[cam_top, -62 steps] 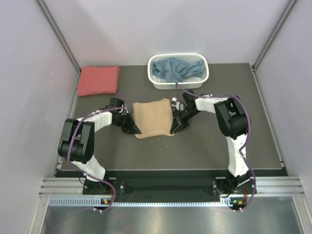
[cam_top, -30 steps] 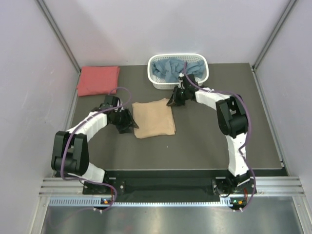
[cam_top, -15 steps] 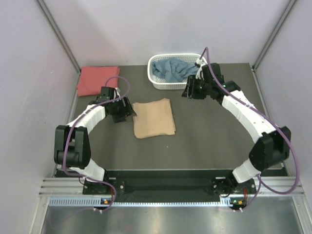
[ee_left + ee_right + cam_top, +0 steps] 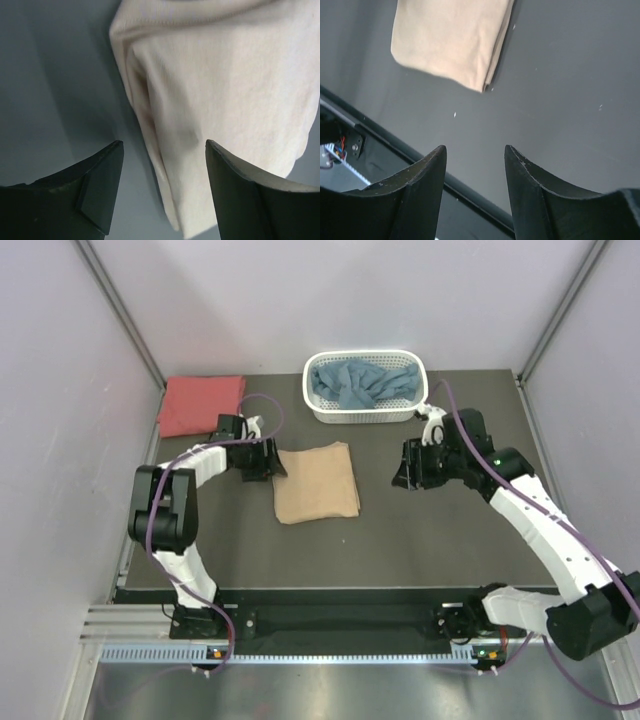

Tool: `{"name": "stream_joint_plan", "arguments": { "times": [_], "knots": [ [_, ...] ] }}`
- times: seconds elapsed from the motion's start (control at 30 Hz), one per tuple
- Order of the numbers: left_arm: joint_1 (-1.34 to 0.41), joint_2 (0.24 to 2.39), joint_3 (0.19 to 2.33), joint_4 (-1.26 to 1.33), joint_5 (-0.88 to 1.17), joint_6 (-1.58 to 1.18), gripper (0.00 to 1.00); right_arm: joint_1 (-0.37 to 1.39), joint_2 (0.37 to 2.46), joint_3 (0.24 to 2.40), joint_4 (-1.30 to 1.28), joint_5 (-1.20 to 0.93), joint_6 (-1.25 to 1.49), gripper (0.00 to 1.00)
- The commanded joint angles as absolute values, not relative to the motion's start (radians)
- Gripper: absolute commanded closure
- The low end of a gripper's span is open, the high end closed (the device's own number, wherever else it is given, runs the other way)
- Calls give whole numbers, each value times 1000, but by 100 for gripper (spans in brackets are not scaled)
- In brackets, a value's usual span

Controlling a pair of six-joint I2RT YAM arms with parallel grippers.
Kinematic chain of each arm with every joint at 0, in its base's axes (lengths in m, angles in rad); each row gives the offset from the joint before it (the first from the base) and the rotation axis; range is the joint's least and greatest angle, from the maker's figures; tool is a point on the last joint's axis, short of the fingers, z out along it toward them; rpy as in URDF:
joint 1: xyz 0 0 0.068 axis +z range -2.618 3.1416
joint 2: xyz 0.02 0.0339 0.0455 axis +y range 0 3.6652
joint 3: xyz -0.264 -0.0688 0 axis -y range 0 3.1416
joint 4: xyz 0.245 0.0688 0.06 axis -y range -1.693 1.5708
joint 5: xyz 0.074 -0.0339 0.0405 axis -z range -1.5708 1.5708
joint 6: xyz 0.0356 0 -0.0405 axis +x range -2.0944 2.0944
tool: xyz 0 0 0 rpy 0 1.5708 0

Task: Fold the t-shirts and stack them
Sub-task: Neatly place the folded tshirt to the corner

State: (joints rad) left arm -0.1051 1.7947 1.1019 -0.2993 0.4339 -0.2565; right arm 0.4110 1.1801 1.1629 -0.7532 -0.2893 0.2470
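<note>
Done so far: I count two shirts folded. The coral-red folded cloth t-shirt [image 4: 200, 405] lies at the back-left corner of the dark table [image 4: 450, 540]. The tan folded cloth t-shirt [image 4: 316, 483] lies flat mid-table, well apart from the red one, so I judge nothing is stacked yet.
Left to do: as I read it, the tan shirt goes onto the red one, then the third shirt needs taking out, folding and stacking.
Basket: the white lattice plastic basket [image 4: 345, 414] at the back centre holds the dusty blue crumpled cloth t-shirt [image 4: 362, 383], bunched and unfolded. I see nothing else in it.
Left gripper [image 4: 270, 464]: jaws spread, straddling the tan shirt's left edge in my wrist view [image 4: 164, 145], not clamped on it.
Right gripper [image 4: 402, 477]: jaws apart and empty [image 4: 475, 150], off to the right of the tan shirt, not touching it.
</note>
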Motion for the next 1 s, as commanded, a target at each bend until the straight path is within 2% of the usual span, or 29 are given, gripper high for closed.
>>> {"name": "stream_joint_plan", "arguments": {
  "times": [0.0, 0.13, 0.4, 0.53, 0.83, 0.97],
  "knots": [
    [-94, 1854, 1196, -189, 494, -201, 29, 407, 1149, 1135, -772, -347, 224, 50],
    [-66, 1968, 1287, -212, 554, -196, 32, 403, 1144, 1156, -776, -285, 224, 49],
    [-60, 2037, 1327, -201, 580, -187, 35, 402, 1184, 1166, -752, -299, 256, 49],
    [-69, 2017, 1258, -167, 620, -204, 38, 402, 1183, 1155, -733, -301, 264, 48],
    [-78, 1959, 1115, -127, 561, -209, 41, 397, 1175, 1134, -735, -305, 238, 48],
    [-80, 1983, 1108, -55, 548, -288, 49, 391, 1173, 1124, -742, -307, 226, 48]
  ]
}}
